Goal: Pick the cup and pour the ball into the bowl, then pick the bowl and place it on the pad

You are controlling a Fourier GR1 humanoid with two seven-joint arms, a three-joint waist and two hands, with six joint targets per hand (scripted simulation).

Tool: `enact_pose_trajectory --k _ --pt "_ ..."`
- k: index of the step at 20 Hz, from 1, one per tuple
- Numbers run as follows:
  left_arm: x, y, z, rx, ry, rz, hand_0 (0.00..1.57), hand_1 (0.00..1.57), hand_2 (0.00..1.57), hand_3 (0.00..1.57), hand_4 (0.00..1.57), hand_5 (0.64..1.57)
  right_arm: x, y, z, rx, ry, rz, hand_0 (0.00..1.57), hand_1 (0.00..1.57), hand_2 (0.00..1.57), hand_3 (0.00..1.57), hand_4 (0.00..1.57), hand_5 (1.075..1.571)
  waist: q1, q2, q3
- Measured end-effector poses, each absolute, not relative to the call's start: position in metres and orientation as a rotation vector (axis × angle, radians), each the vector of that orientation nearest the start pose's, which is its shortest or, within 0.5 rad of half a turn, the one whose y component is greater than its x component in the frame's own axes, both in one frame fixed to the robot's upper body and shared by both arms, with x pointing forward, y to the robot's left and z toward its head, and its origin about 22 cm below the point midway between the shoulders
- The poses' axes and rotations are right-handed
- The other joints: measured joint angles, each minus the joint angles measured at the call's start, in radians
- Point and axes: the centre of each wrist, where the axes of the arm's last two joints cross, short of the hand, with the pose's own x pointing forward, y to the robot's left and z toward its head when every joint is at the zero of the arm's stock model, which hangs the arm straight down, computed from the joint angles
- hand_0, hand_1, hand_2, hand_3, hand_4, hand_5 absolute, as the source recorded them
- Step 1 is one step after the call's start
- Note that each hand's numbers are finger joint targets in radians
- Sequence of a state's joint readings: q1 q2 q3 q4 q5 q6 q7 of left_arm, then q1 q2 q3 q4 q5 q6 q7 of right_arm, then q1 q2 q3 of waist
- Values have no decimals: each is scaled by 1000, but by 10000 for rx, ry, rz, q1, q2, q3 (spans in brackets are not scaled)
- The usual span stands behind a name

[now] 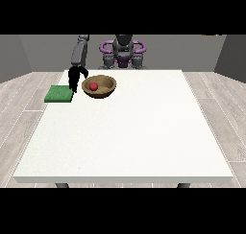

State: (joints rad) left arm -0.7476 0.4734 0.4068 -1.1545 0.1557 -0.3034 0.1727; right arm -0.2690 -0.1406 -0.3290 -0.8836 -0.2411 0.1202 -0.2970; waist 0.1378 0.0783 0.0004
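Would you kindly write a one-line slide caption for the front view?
Red ball sits in the wooden bowl; hand at the view's left hangs between bowl and green pad.

One arm reaches out, hand hanging low

The arm [79, 51] at the view's left extends forward from the shoulder and bends down; its black hand [73, 78] points downward. How the fingers lie cannot be told.

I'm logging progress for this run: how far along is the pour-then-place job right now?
Done: the red ball already lies inside the wooden bowl, so the pour looks finished; no cup is visible. In hand: the hand at the view's left hangs between the bowl and the green pad, not holding the bowl. Left: the bowl sits on the white table beside the pad and needs moving onto it.
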Motion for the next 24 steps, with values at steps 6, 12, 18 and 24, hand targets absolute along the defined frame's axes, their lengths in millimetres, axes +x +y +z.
enact_pose_trajectory --k 6,12,18,24 --pt "366 377 215 897 -18434 -1459 0 0 0 0 1016 1536 287 -315 -92 121 -15119 -3353 0 0 0 0 498 1551 -48 407 -52" --pt "358 380 241 911 -18924 -1619 0 0 0 0 1019 1536 284 -313 -96 137 -15932 -3397 0 0 0 0 452 1547 57 713 -290" --pt "355 385 245 954 -19042 -1493 0 0 0 0 1022 1541 293 -291 -96 99 -15909 -3309 0 0 0 0 475 1549 16 870 -212" --pt "344 408 257 987 -19432 -1543 0 0 0 0 1018 1533 298 -302 -91 -616 -16022 -3735 1482 1482 1571 449 621 1491 192 1141 -236"
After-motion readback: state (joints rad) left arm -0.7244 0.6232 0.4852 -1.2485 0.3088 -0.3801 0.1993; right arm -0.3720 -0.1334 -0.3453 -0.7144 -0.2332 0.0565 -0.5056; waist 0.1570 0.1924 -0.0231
